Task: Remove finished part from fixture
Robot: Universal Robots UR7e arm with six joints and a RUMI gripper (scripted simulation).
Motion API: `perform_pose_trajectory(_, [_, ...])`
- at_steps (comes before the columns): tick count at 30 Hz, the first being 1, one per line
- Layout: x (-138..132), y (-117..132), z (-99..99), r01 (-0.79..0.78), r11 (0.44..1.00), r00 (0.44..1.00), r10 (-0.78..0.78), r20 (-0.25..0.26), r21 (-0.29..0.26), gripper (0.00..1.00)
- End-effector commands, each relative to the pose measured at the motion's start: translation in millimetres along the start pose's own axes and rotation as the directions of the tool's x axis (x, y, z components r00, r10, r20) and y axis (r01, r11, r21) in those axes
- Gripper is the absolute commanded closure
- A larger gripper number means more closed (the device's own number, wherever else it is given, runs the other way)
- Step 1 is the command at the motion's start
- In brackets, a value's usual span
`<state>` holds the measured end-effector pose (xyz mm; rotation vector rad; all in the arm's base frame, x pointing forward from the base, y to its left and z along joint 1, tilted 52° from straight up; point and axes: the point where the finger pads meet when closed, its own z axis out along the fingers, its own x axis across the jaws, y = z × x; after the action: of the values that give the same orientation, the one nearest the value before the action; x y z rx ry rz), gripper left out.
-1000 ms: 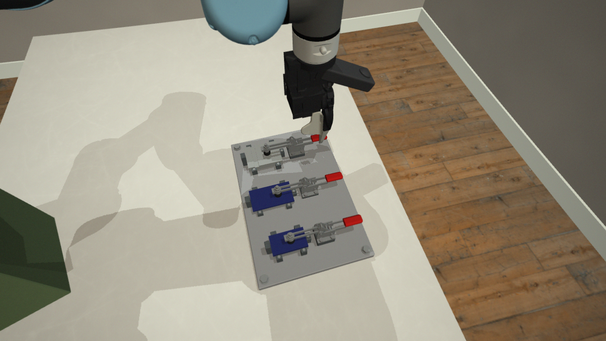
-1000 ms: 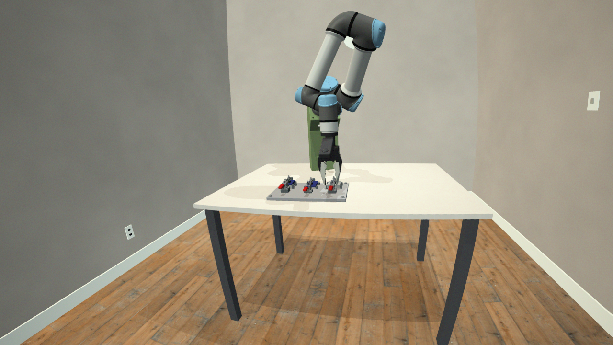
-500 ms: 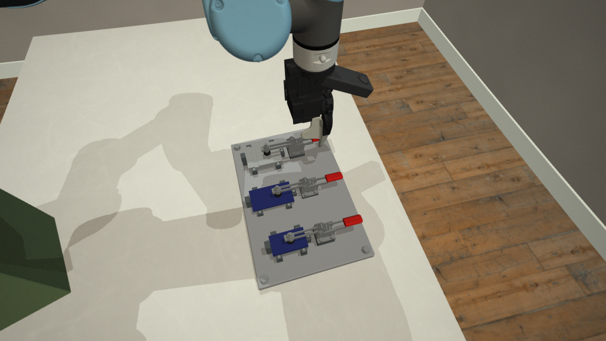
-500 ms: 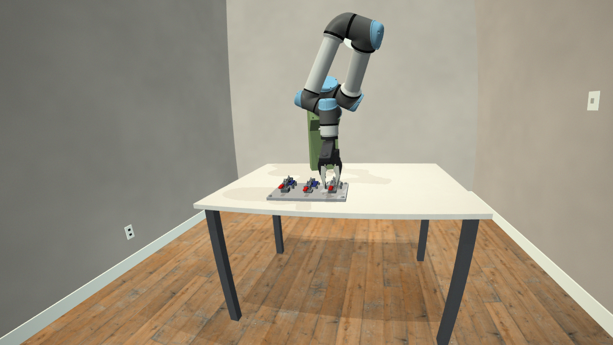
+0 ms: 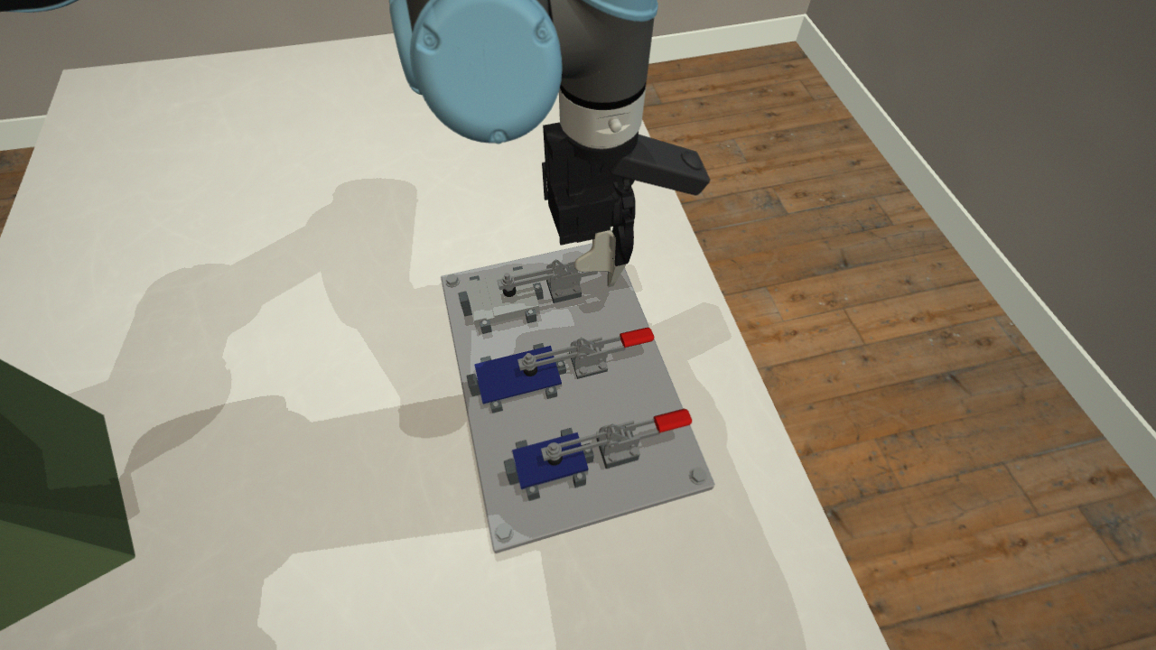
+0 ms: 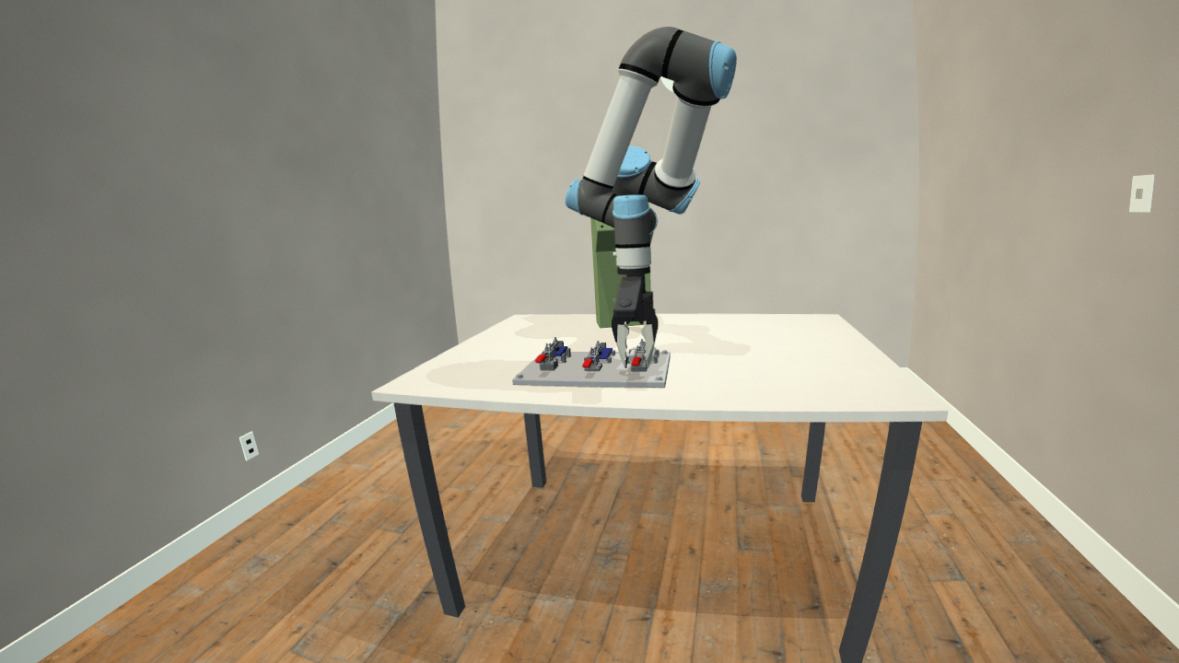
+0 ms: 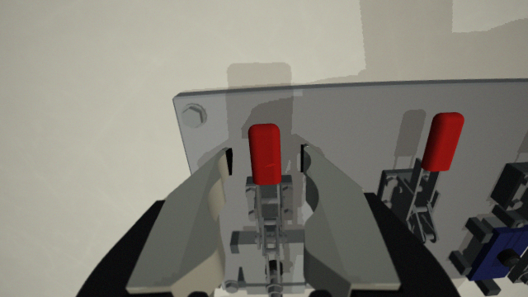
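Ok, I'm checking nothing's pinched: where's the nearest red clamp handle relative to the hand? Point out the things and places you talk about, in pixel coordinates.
In the wrist view, the red handle [image 7: 265, 154] [image 6: 636, 361] sits between the hand's [image 7: 267, 160] [image 6: 636, 363] open fingertips.

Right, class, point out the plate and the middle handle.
Plate [image 5: 598, 503] [image 6: 568, 376] [image 7: 338, 120]: top, exterior, wrist views; bare upper face.
Middle handle [image 5: 637, 337] [image 6: 588, 363] [image 7: 443, 141]: top, exterior, wrist views; red grip.
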<state>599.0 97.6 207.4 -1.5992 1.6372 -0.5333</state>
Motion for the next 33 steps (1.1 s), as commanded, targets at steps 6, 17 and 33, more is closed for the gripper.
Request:
perform_pose_trajectory(6, [-0.1,-0.5,0.2,0.0,1.0,1.0,0.0,0.0,0.001,0.72])
perform_pose_trajectory(17, [-0.1,-0.5,0.1,0.0,1.0,1.0,0.0,0.0,0.001,0.72])
perform_pose_trajectory(33, [-0.1,-0.4,0.0,0.0,1.0,1.0,0.0,0.0,0.001,1.0])
